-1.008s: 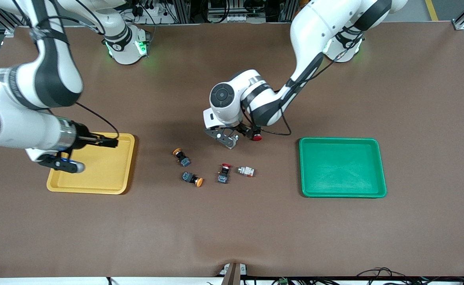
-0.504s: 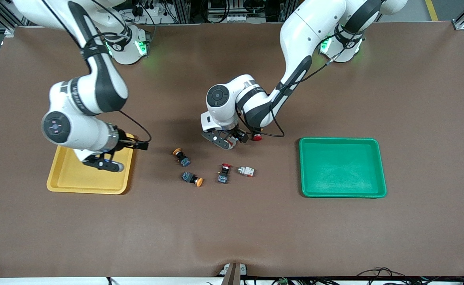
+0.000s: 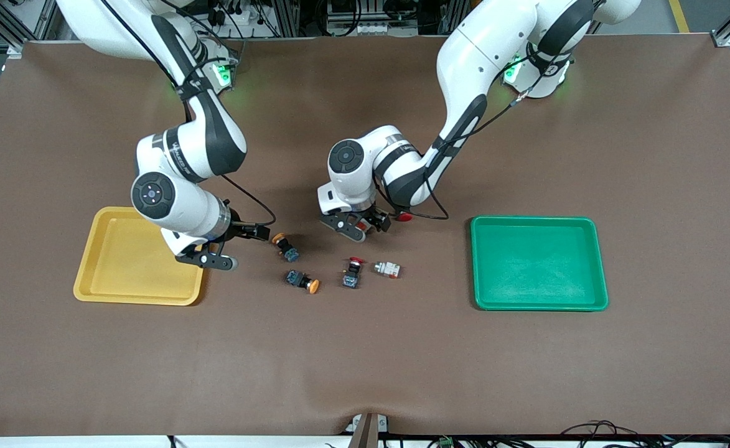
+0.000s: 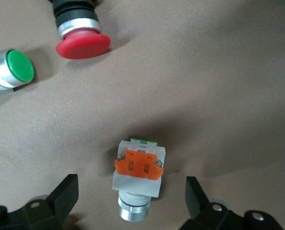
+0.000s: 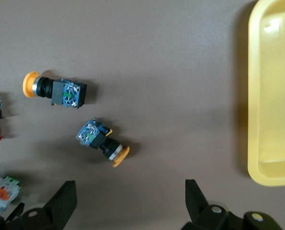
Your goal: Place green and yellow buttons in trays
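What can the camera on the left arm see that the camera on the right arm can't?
Only the left wrist view shows a whitish-silver button with an orange block lying between the left gripper's open fingers, plus a green-capped button and a big red-capped button.

Only the right wrist view shows two yellow-capped buttons, a corner of the yellow tray, and the right gripper, also open.

Both share the brown table. Each has a whitish button with an orange block; I cannot tell if it is the same one.
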### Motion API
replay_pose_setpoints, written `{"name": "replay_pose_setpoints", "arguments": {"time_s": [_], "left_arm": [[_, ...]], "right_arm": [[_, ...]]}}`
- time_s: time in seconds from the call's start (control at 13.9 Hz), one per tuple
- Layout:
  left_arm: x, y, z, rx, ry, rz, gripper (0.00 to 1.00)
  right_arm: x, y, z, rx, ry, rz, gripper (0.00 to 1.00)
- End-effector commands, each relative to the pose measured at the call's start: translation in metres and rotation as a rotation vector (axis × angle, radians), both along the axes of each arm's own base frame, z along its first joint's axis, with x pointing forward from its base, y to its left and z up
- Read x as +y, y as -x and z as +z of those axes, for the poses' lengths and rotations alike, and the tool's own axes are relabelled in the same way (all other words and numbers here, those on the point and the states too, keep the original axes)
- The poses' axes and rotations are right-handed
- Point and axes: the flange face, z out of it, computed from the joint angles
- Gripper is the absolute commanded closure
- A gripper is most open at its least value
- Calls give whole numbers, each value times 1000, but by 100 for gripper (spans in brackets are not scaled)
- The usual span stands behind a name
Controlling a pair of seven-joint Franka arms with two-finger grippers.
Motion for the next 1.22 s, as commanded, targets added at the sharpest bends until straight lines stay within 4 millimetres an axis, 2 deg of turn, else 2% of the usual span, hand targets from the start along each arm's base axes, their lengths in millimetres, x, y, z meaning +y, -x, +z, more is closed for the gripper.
{"name": "replay_pose_setpoints", "arguments": {"time_s": [0.0,0.07,0.22,0.43,0.5,0.65,0.72,0.79,0.94,1.08,1.15], "left_arm": [[-5,-2,-8,-27,-9,44,94],[-4,-2,-10,-26,-13,36,100],[-4,-2,-8,-27,-12,37,100],[-2,-9,3,-39,0,51,100],[-1,-13,14,-50,9,62,100],[6,-27,49,-81,29,93,100],[18,-42,78,-106,38,132,100],[40,-61,102,-110,29,181,100],[93,-102,163,-132,64,293,100],[151,-137,202,-102,110,432,100],[181,-150,212,-91,104,484,100]], "right_arm": [[-2,-1,-4,-3,-9,9,0],[-3,-2,-4,-3,-9,7,0],[-3,-1,-4,-2,-7,8,0],[-5,-2,-4,-3,-5,9,0],[-5,-2,-4,-6,-2,13,0],[-2,-3,-2,-23,-6,52,0],[0,-4,-2,-50,-16,97,0],[12,-1,-9,-73,-20,127,0],[17,0,-22,-120,-28,191,0],[26,8,-42,-166,-30,239,0],[41,15,-51,-177,-31,263,0]]}}
